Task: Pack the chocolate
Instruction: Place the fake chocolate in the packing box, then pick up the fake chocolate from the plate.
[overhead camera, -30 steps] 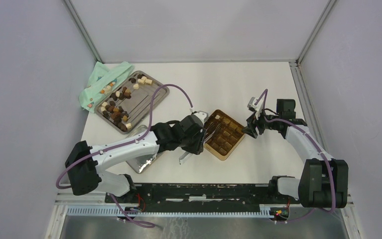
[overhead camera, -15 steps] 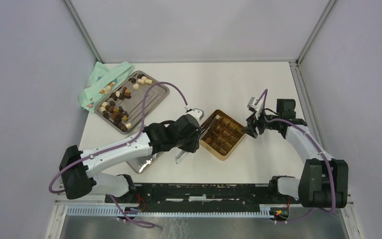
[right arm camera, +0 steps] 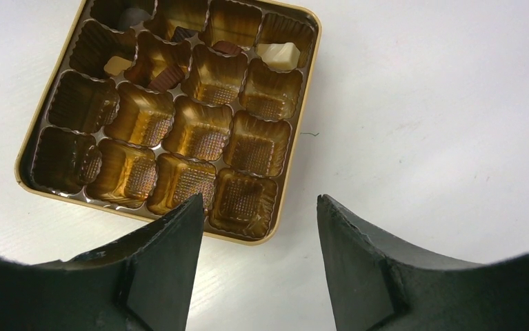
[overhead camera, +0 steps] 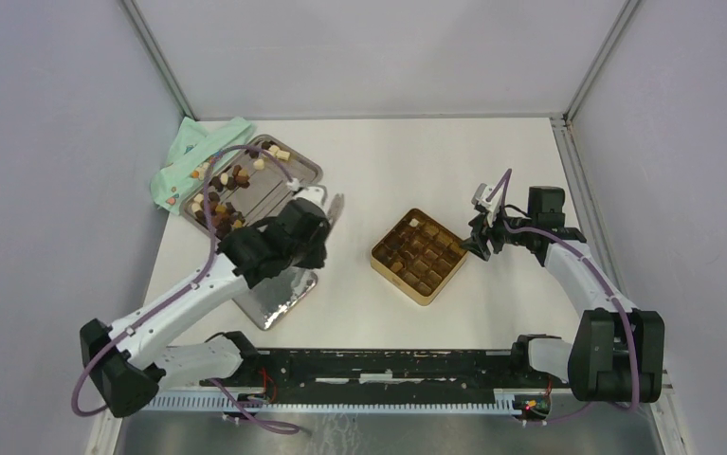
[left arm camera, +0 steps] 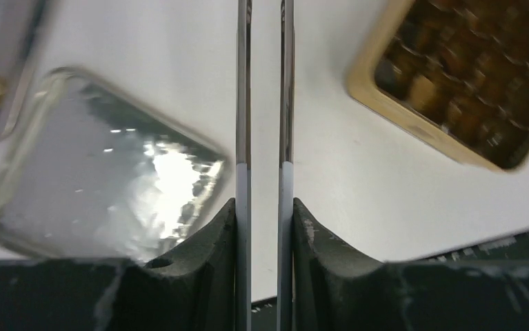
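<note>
The chocolate [overhead camera: 222, 204] lies as several small brown and cream pieces on a metal tray [overhead camera: 279, 185] at the back left. A few more pieces [right arm camera: 278, 54] sit in far cups of the gold square tin [right arm camera: 307, 83] [overhead camera: 375, 254]; most cups are bare. My left gripper [overhead camera: 335, 207] [left arm camera: 265, 7] carries two long metal blades over the table between tray and tin. A narrow gap separates the blades, with nothing seen in it. My right gripper [overhead camera: 471, 246] [right arm camera: 258, 200] hangs open at the tin's right corner, holding nothing.
A second shiny tray [overhead camera: 279, 296] [left arm camera: 110, 179], with nothing on it, lies under the left arm near the front edge. A mint-green bag [overhead camera: 193, 156] rests at the back left beside the chocolate tray. Walls enclose the table on three sides.
My left arm swung left, away from the tin toward the trays, and its blades drew closer together. The right arm and the tin stayed put.
</note>
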`<action>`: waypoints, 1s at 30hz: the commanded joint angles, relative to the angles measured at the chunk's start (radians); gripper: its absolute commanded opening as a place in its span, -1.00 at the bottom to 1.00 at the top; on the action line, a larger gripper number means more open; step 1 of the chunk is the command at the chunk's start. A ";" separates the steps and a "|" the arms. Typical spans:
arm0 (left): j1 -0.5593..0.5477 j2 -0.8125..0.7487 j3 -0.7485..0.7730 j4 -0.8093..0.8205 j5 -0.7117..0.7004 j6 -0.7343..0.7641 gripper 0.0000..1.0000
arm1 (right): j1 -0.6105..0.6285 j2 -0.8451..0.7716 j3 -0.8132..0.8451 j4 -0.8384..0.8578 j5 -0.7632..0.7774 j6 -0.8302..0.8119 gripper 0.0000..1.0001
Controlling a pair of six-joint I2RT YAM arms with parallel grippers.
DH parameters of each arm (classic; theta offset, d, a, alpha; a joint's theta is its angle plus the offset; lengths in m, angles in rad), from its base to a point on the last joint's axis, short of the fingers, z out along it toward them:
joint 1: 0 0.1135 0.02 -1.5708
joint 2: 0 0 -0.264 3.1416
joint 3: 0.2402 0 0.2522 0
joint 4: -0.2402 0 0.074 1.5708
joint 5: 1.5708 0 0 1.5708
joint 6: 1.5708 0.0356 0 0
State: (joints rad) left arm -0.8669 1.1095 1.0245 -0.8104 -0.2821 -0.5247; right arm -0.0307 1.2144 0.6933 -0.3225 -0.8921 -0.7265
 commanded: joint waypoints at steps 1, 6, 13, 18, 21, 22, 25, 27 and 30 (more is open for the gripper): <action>0.269 -0.113 -0.021 -0.026 0.000 0.142 -0.34 | 0.002 -0.015 0.002 0.020 -0.035 -0.022 0.34; 0.530 -0.091 -0.019 0.011 0.023 0.233 -0.32 | 0.003 -0.017 0.004 0.012 -0.038 -0.021 0.34; 0.699 -0.022 -0.030 0.029 0.101 0.253 -0.33 | 0.003 -0.022 0.008 0.010 -0.039 -0.013 0.34; 0.707 -0.012 -0.009 -0.028 0.113 0.219 -0.33 | 0.006 -0.021 0.012 0.005 -0.045 -0.009 0.34; 0.707 -0.013 -0.004 -0.058 0.130 0.193 -0.31 | 0.008 -0.022 0.012 0.003 -0.050 -0.009 0.34; 0.707 -0.015 -0.003 -0.068 0.135 0.184 -0.31 | 0.008 -0.024 0.012 0.003 -0.051 -0.008 0.34; 0.713 -0.017 -0.002 -0.098 0.115 0.154 -0.29 | 0.008 -0.026 0.012 0.003 -0.056 -0.006 0.34; 0.726 -0.007 -0.003 -0.113 0.116 0.139 -0.28 | 0.008 -0.027 0.013 0.002 -0.062 -0.004 0.34; 0.751 0.008 -0.007 -0.127 0.109 0.123 -0.27 | 0.008 -0.036 0.014 0.000 -0.068 -0.004 0.34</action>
State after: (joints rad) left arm -0.1471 1.1049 0.9867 -0.9180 -0.1722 -0.3405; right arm -0.0280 1.2087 0.6933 -0.3271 -0.9222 -0.7303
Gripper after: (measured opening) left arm 0.368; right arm 0.669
